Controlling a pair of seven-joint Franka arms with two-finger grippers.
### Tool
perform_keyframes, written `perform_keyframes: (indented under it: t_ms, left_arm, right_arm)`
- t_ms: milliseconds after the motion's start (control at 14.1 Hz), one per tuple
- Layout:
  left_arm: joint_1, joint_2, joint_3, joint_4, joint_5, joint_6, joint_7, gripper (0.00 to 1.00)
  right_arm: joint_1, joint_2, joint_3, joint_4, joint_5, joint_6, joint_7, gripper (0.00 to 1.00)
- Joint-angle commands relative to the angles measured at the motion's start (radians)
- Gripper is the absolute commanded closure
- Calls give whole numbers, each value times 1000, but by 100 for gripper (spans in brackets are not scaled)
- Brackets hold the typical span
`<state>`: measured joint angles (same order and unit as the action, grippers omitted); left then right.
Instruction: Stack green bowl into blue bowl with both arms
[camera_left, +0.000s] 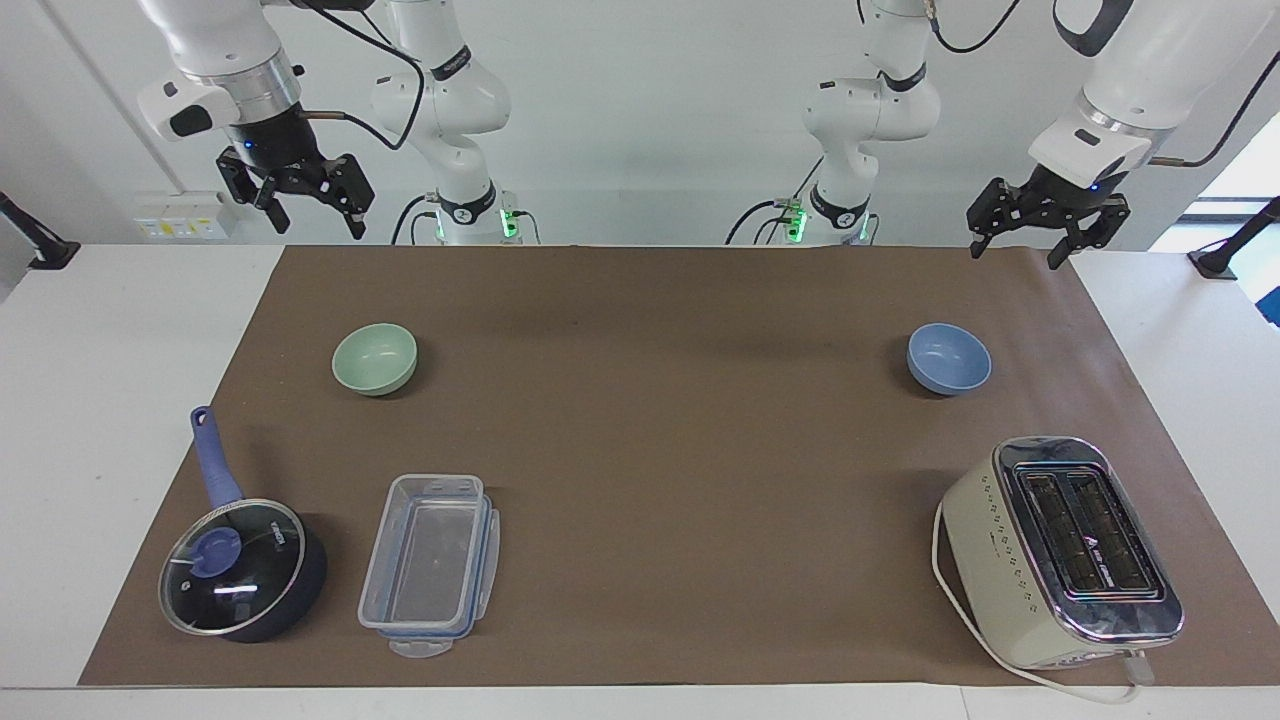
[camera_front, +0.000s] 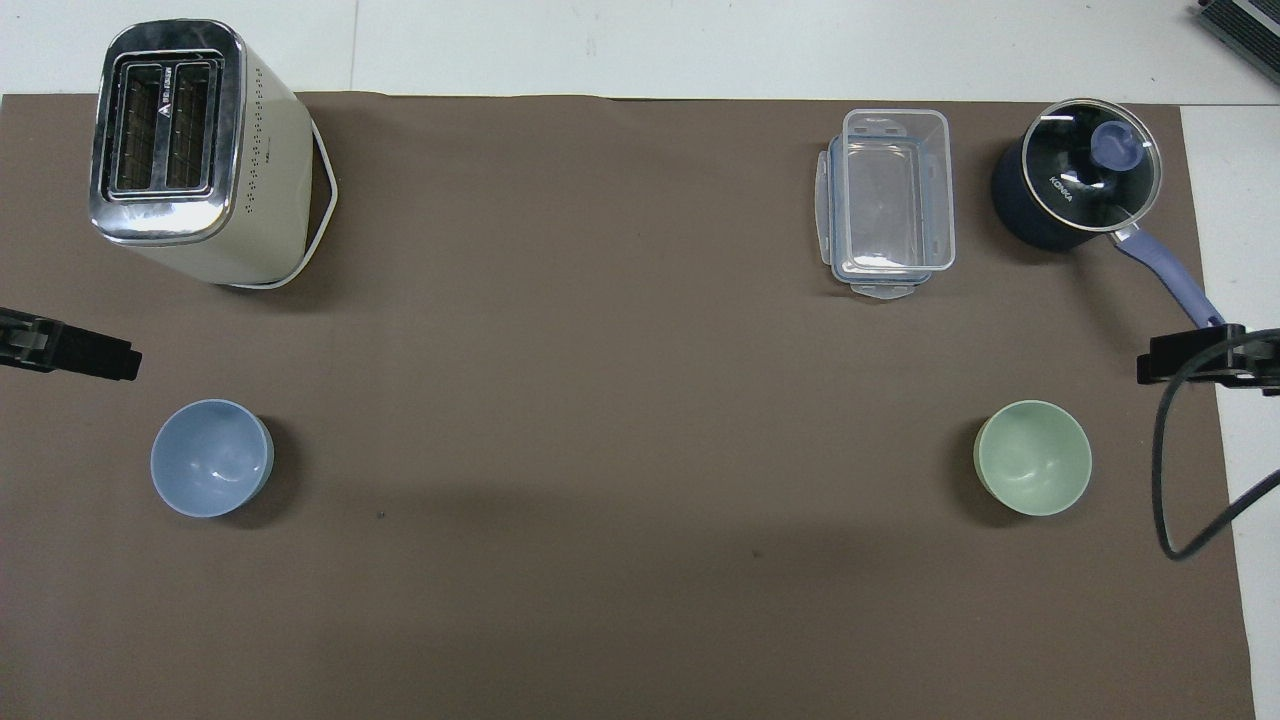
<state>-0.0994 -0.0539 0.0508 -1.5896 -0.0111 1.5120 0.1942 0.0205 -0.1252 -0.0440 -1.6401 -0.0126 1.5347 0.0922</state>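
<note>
Facing view: nothing stacked yet, both bowls sit apart on the brown mat (camera_left: 640, 450).

Taking the blue bowl (camera_left: 948, 358) as landmark: the green bowl (camera_left: 375, 358) lies well apart from it, toward the right arm's end of the table, about as near to the robots. The left gripper (camera_left: 1020, 245) hangs raised, open and empty, above the mat's edge near the blue bowl; the right gripper (camera_left: 312, 210) hangs raised, open and empty, near the green bowl's end. Every step remains, by my judgement: grasping, carrying, nesting.

bowls (camera_left: 375, 358) glossy, smooth | mat (camera_left: 640, 450) brown, matt | toaster (camera_left: 1060, 550) top glossy metal | box (camera_left: 430, 565) clear plastic | pan (camera_left: 235, 570) lid glass
</note>
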Motion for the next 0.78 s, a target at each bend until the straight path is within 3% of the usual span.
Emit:
perform_keyframes:
  t_ms: [0, 710]
  left_arm:
    - [-2, 0, 3, 20, 11, -32, 1, 0]
    - [0, -1, 3, 20, 11, -29, -7, 0]
  right_arm:
    - [-8, -8, 3, -10, 17, 7, -23, 0]
    - [-8, -8, 3, -10, 17, 7, -23, 0]
